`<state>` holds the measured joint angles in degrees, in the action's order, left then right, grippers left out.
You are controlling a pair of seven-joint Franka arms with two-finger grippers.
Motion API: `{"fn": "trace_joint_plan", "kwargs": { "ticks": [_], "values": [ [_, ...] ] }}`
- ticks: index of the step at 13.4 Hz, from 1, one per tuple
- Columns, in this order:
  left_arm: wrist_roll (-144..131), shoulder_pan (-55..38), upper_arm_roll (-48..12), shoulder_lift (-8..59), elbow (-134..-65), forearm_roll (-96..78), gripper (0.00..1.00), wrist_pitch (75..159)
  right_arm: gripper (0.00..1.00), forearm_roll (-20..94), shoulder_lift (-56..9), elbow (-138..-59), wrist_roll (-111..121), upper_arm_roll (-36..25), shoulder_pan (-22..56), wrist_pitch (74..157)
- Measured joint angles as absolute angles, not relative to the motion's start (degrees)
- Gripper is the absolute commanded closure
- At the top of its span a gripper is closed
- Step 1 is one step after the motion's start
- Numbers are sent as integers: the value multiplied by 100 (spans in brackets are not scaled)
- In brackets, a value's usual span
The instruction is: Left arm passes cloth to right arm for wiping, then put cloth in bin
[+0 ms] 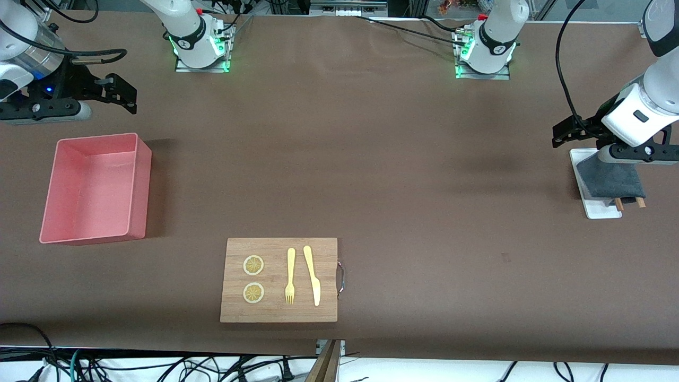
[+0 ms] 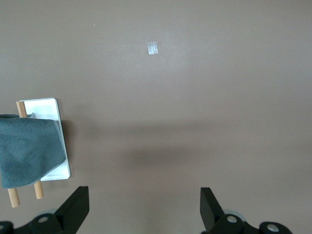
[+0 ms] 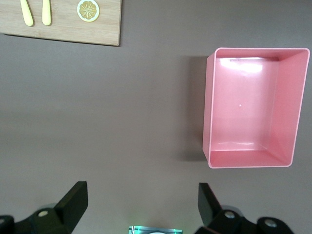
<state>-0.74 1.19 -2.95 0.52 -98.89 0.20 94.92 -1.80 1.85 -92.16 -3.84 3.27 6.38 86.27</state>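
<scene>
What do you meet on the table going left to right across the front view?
Bin → cutting board carrying lemon slices, then fork, then knife → white tray with the cloth draped on it.

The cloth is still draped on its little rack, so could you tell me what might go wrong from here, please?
1. The cloth hangs over wooden rods on a small white tray; a pinch by the open left gripper could catch a rod and drag the light tray along.
2. The open right gripper waits near the pink bin, at the table's other end, so the limp cloth may sag or slip at the handover.
</scene>
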Motion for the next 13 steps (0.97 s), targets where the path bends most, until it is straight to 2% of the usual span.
{"fn": "trace_joint_plan", "kwargs": {
  "ticks": [13],
  "values": [
    [-60,85,-297,140,-9878,20,0,9410,0,-180,182,-9216,-384,327,638,8627]
  ]
}}
